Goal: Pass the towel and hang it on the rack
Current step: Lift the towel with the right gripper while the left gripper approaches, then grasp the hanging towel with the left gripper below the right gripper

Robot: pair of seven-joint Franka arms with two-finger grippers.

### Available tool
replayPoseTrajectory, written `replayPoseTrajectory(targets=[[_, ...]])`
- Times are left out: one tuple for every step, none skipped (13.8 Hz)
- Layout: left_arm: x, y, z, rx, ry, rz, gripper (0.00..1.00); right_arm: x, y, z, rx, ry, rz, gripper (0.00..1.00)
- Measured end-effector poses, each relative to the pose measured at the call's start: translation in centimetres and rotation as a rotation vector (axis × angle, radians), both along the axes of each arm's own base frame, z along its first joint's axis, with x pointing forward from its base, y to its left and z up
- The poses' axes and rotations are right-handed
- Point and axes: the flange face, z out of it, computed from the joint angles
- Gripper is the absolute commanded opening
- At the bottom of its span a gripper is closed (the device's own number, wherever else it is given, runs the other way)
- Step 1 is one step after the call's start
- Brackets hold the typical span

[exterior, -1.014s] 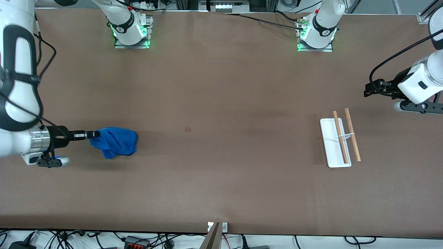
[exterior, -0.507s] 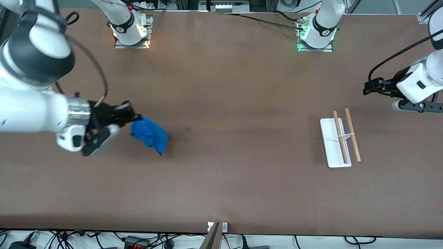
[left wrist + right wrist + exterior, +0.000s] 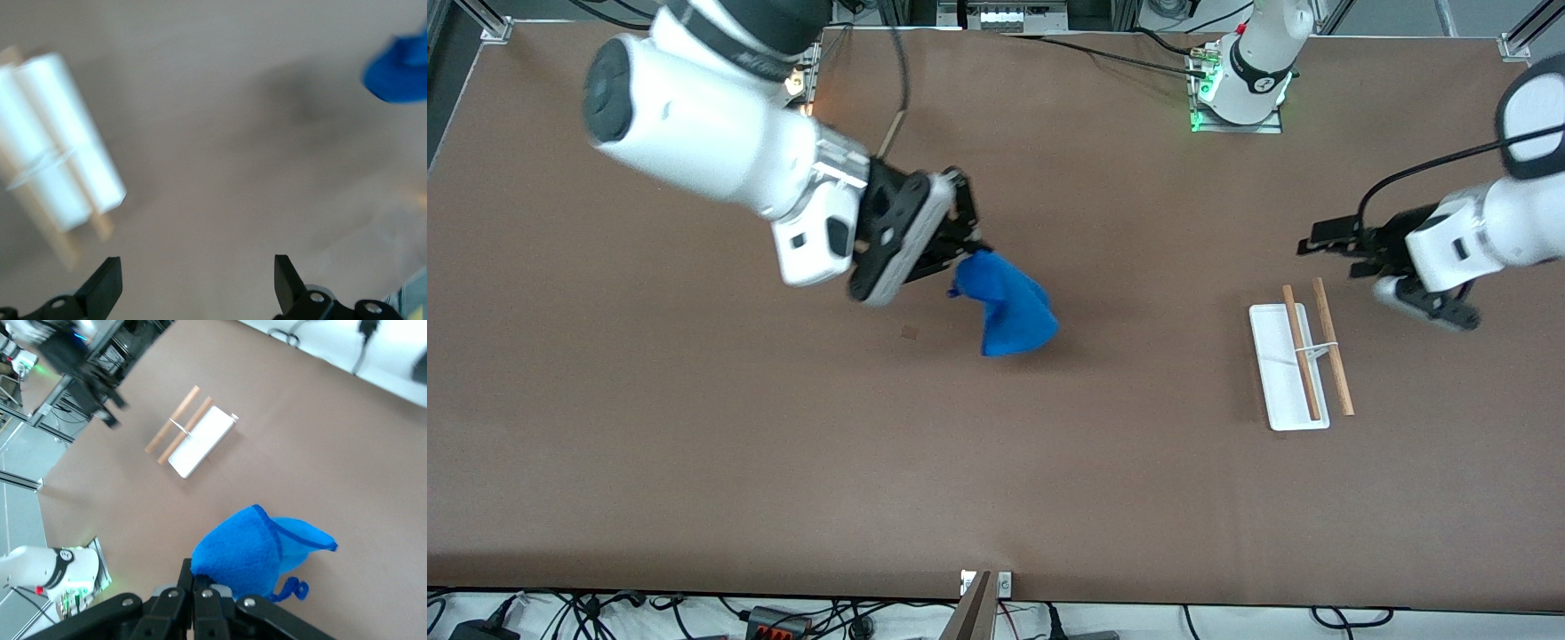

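The right hand is up over the middle of the brown counter, its fingers pinched tight on one corner of a blue towel. The towel hangs down from that grip in a bunched, cone-like fold, clear of the counter surface with its shadow just beside it. In the right wrist view the same towel bulges out directly past the closed fingertips.

Toward the left arm's end of the counter stands the rack: a flat white base with a thin white frame carrying two light wooden rods, both bare. The left hand hovers high above the rack's end nearest the robot bases, fingers spread apart with nothing between them. The towel and the rack are well apart.
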Motion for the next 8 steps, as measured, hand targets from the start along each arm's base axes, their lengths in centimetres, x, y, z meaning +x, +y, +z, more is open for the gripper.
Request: replayPoseTrajectory(targets=[[0.8, -1.0, -2.4, -0.075, -0.037, -0.112, 1.0, -1.0, 1.7, 0.2, 0.019, -0.02, 0.011, 0.0], [1.4, -2.1, -4.6, -0.158, -0.072, -0.221, 1.0, -1.9, 3.2, 0.3, 0.032, -0.031, 0.019, 0.0], [1.7, -3.5, -6.7, -0.254, -0.105, -0.314, 1.0, -2.8, 4.5, 0.3, 0.043, -0.036, 0.026, 0.0], [1.9, -4.9, -8.3, -0.337, -0.134, -0.379, 1.0, -3.3, 5.4, 0.3, 0.052, -0.043, 0.028, 0.0], [1.9, -6.5, -9.3, -0.392, -0.156, -0.432, 1.0, -3.7, 6.1, 0.3, 0.058, -0.051, 0.027, 0.0], [1.9, -8.4, -9.8, -0.417, -0.179, -0.479, 1.0, -3.7, 6.3, 0.2, 0.06, -0.059, 0.024, 0.0], [1.8, -10.2, -9.8, -0.434, -0.209, -0.526, 1.0, -3.7, 6.4, 0.0, 0.061, -0.063, 0.021, 0.0], [1.6, -12.2, -9.8, -0.458, -0.241, -0.569, 1.0, -3.7, 6.6, -0.1, 0.066, -0.066, 0.019, 0.0]])
